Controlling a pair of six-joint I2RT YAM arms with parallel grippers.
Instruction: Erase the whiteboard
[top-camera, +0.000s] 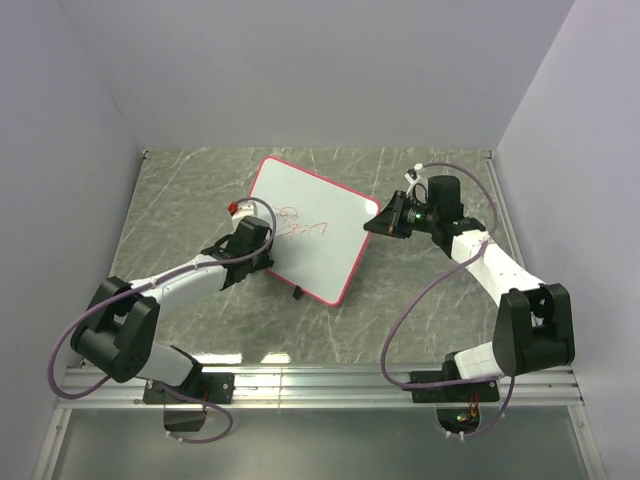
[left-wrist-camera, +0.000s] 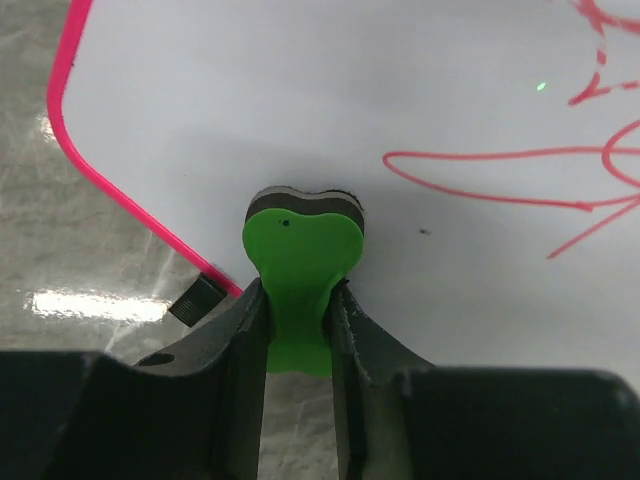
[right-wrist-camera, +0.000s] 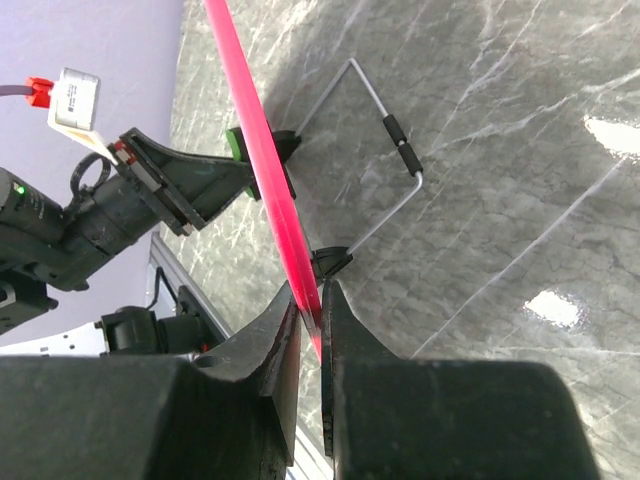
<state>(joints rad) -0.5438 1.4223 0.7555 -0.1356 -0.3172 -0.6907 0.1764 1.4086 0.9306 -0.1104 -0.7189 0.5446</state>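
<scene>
The whiteboard (top-camera: 322, 250), white with a pink-red frame, stands tilted on the marble table. Red scribbles (top-camera: 303, 226) mark its left middle, and they are also visible in the left wrist view, red scribbles (left-wrist-camera: 520, 185). My left gripper (left-wrist-camera: 298, 300) is shut on a green eraser (left-wrist-camera: 300, 250), whose dark felt face presses against the whiteboard (left-wrist-camera: 300, 100) near its lower left edge. My right gripper (right-wrist-camera: 315, 305) is shut on the whiteboard's pink frame (right-wrist-camera: 262, 160) at the right corner (top-camera: 372, 222). A black clip (left-wrist-camera: 197, 298) sits on the frame beside the eraser.
A bent wire stand (right-wrist-camera: 385, 150) lies behind the board on the table. Another black clip (top-camera: 298, 293) sticks out at the board's near edge. Grey walls close in on three sides, and a metal rail (top-camera: 320, 380) runs along the near edge.
</scene>
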